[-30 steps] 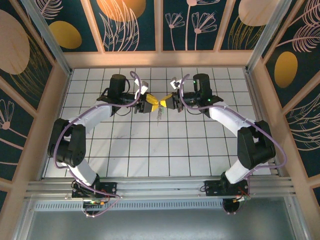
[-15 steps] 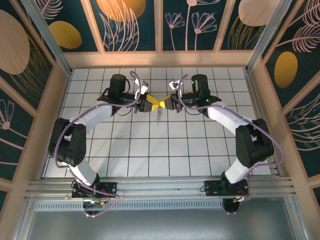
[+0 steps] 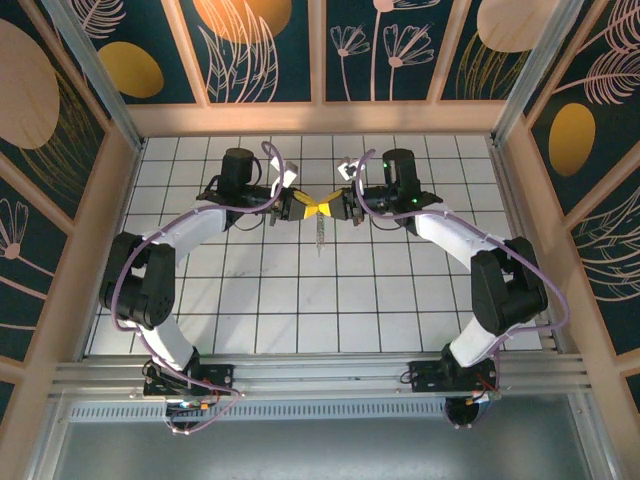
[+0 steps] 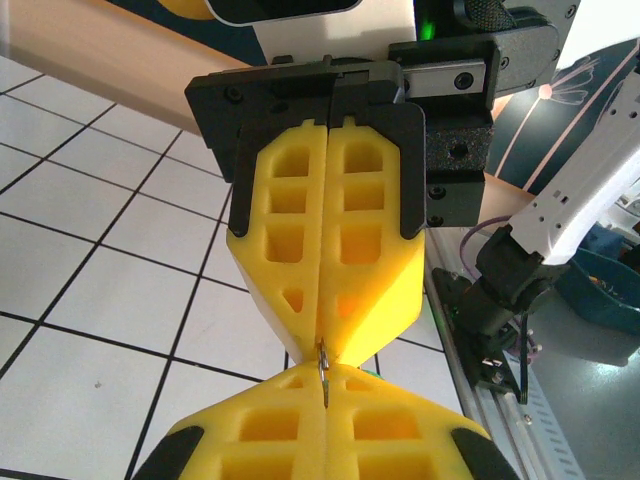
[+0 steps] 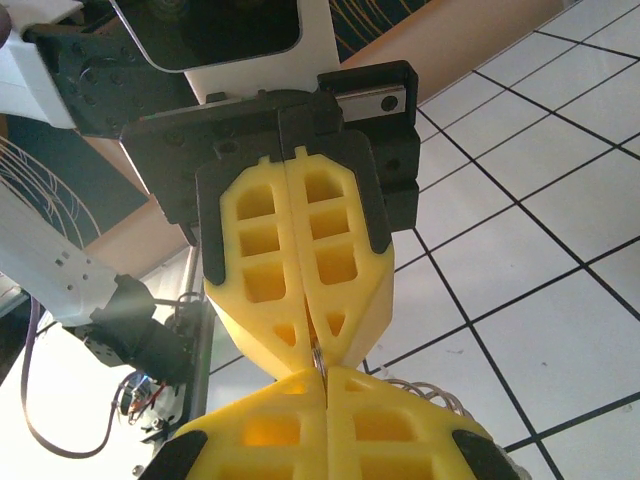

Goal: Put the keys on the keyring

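Upper centre of frame: left fingers (image 3: 306, 207) and right fingers (image 3: 327, 208), tip to tip, both pinching one thin metal wire (image 4: 323, 362), probably the keyring. I judge threading unfinished.

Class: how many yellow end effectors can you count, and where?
2. The left end effector and right end effector meet tip to tip over the far middle of the table.

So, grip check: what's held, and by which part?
A thin metal piece, pinched at the tips of both the left gripper and right gripper; which part cannot be told.
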### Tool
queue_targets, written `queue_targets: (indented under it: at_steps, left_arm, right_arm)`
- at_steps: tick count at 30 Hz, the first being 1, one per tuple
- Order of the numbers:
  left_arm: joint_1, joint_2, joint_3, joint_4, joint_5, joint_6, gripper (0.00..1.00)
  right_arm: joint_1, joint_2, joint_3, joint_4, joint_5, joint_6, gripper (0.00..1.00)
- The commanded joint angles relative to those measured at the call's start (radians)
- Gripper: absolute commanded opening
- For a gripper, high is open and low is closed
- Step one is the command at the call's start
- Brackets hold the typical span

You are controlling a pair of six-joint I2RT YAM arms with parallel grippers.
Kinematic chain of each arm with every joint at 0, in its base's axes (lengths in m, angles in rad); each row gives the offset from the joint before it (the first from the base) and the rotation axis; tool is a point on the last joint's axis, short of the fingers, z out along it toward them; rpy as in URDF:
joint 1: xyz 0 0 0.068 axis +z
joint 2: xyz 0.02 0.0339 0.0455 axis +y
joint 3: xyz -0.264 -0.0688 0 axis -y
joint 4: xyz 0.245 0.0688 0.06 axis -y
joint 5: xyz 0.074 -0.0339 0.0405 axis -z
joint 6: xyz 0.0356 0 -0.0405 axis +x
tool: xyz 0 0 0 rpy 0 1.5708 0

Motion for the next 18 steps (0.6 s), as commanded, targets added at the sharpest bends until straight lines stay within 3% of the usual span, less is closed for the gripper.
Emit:
queue_targets:
  at_steps: [1, 6, 10, 18]
  left_arm:
    - [-0.033, 0.001, -0.006, 0.060, 0.012, -0.014, 0.00]
    - [-0.032, -0.063, -0.080, 0.237, -0.044, -0.129, 0.00]
    - [-0.033, -0.106, -0.151, 0.392, -0.092, -0.224, 0.00]
    - [-0.034, -0.158, -0.282, 0.675, -0.160, -0.395, 0.00]
  right_arm:
    - [0.001, -0.007, 0.015, 0.090, 0.008, 0.038, 0.04]
    - [-0.038, -0.073, -0.062, 0.198, 0.015, 0.116, 0.26]
    - [-0.050, -0.139, -0.140, 0.260, 0.048, 0.157, 0.34]
    - [-0.050, -0.239, -0.298, 0.418, 0.117, 0.252, 0.38]
